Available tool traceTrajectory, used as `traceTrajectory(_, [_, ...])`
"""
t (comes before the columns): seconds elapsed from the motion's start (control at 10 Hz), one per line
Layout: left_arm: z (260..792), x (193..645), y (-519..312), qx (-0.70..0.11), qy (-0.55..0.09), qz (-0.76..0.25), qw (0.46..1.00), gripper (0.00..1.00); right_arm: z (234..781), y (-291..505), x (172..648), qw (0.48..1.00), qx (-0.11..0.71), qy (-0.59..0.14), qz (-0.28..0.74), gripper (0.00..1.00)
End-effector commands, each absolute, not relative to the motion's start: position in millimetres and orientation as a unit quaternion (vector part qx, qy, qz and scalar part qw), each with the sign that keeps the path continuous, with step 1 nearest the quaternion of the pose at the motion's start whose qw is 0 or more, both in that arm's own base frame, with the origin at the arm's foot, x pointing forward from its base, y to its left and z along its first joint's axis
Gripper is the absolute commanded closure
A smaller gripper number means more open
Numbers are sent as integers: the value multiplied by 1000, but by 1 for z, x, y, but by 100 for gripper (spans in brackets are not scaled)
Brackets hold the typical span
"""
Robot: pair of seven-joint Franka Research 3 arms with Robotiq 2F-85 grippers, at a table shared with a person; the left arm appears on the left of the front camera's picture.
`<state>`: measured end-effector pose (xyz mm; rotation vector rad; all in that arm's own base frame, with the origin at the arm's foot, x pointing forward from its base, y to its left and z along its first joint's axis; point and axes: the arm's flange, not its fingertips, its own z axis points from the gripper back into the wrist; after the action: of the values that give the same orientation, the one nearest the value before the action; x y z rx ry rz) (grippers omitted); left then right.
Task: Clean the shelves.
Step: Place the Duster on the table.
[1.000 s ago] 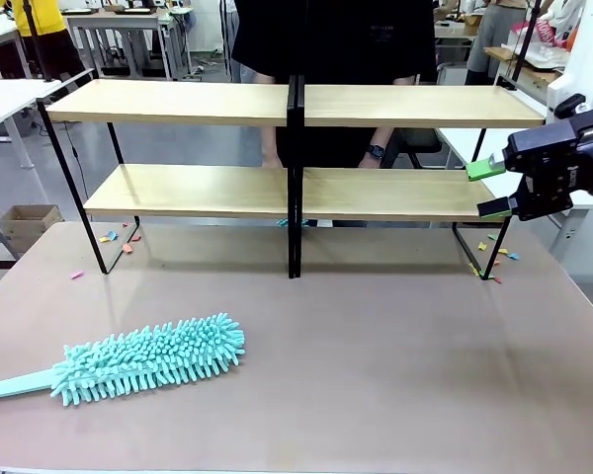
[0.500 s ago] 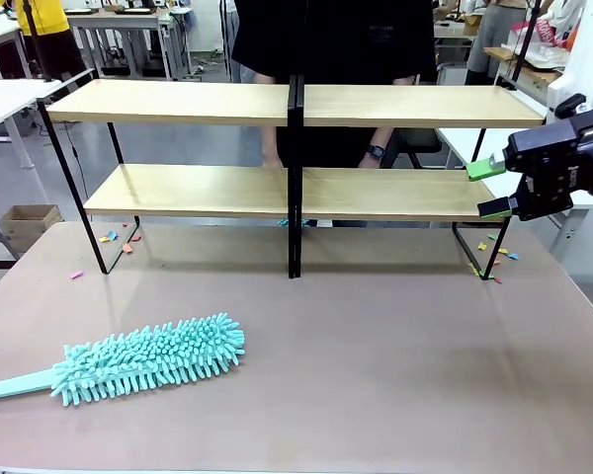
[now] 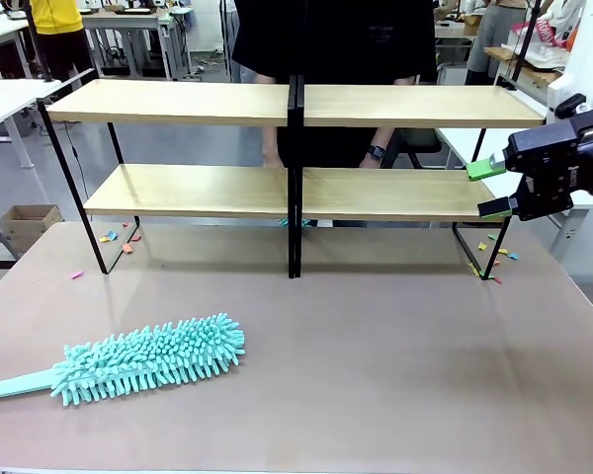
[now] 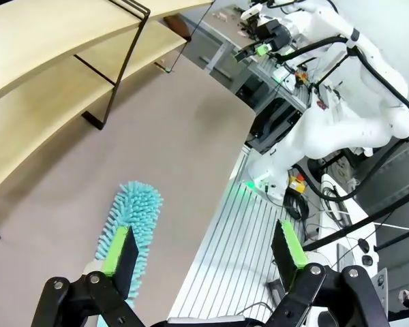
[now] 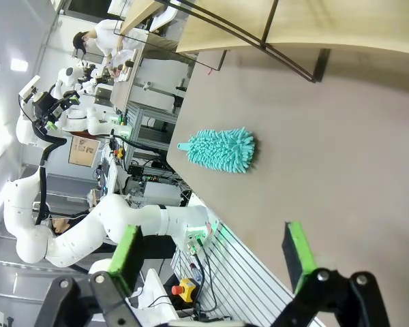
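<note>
The shelves [image 3: 178, 101] are a wide two-tier rack of light-wood boards on a thin black frame, standing across the far half of the table. They also run along the left side of the left wrist view [image 4: 48, 41] and the top of the right wrist view [image 5: 341, 24]. My right gripper [image 3: 492, 188] hovers open off the rack's right end, level with the lower board, holding nothing. In its own view the right gripper [image 5: 215, 255] is open over bare tabletop. My left gripper [image 4: 203, 248] is open high above the table's near edge, empty.
A teal fluffy duster [image 3: 148, 360] lies on the beige tabletop [image 3: 376, 346] at the front left, also seen as the duster [image 4: 131, 218] and the duster [image 5: 218, 150]. Small coloured scraps [image 3: 119, 240] lie by the rack's feet. A person in black [image 3: 331, 39] stands behind the rack.
</note>
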<state>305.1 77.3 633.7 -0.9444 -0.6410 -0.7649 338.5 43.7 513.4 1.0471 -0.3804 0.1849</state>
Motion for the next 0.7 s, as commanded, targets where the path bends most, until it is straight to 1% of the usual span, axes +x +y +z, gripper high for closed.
traceTrajectory(0.0, [636, 304, 79, -434, -296, -360, 771, 0, 513, 46, 342, 836, 506, -192, 94, 0])
traceTrajectory(0.6, [636, 304, 79, -434, -296, -360, 771, 0, 513, 46, 342, 836, 506, -192, 94, 0])
